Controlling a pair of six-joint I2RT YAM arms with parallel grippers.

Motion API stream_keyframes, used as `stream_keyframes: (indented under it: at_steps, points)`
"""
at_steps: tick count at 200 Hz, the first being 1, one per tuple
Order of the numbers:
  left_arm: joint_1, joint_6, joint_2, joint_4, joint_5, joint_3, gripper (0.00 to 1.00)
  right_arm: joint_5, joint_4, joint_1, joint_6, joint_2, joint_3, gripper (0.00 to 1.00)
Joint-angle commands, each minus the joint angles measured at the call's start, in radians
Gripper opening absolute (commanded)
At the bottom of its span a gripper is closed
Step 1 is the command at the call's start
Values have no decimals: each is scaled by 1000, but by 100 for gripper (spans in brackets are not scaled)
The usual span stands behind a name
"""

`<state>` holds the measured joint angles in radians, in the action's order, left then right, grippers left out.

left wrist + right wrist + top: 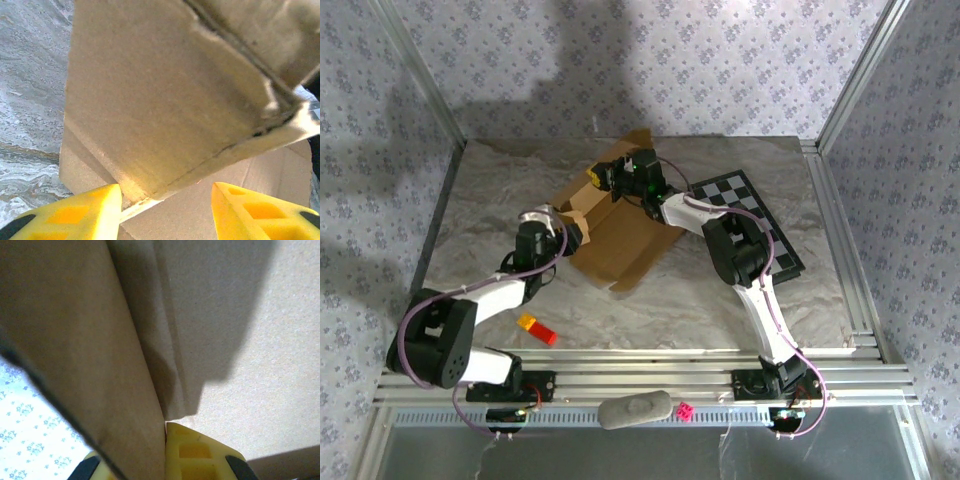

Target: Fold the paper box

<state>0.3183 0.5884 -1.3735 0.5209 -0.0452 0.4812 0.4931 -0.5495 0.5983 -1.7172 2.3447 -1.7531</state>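
Observation:
The paper box is a brown cardboard sheet lying partly folded mid-table, with walls raised at its far and left sides. My left gripper sits at the box's left wall. In the left wrist view it is open, its yellow fingers wide apart, and a raised flap's corner hangs just above the gap. My right gripper is at the far wall. In the right wrist view it is shut on an upright flap, one yellow finger pressed flat against it.
A black-and-white checkered board lies right of the box, under the right arm. A small red and yellow block rests near the front left. A grey oval object and a pink piece sit on the front rail.

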Motion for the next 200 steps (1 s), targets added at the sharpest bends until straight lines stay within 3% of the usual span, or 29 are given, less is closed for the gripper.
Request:
stream_keyframes:
  at_steps: [1, 29, 53, 75, 116, 166, 200]
  points:
    - [0, -6, -37, 30, -30, 73, 44, -9, 25, 9, -33, 10, -22, 0]
    - [13, -11, -57, -23, 75, 104, 40, -15, 19, 11, -36, 6, -17, 0]
    - [31, 1, -62, -34, 172, 108, 50, -19, 17, 12, -42, 7, -18, 0]
    - [45, 8, -89, -28, 200, 125, 51, -19, 17, 12, -46, 11, -27, 0]
    - [60, 24, -123, -33, 286, 144, 47, -23, 19, 11, -51, 14, -29, 0]
    - [81, 20, -174, -50, 383, 187, 49, -35, 30, 15, -66, 18, -37, 0]
    - [88, 27, -211, -60, 462, 206, 41, -51, 45, 20, -76, 19, -47, 0]
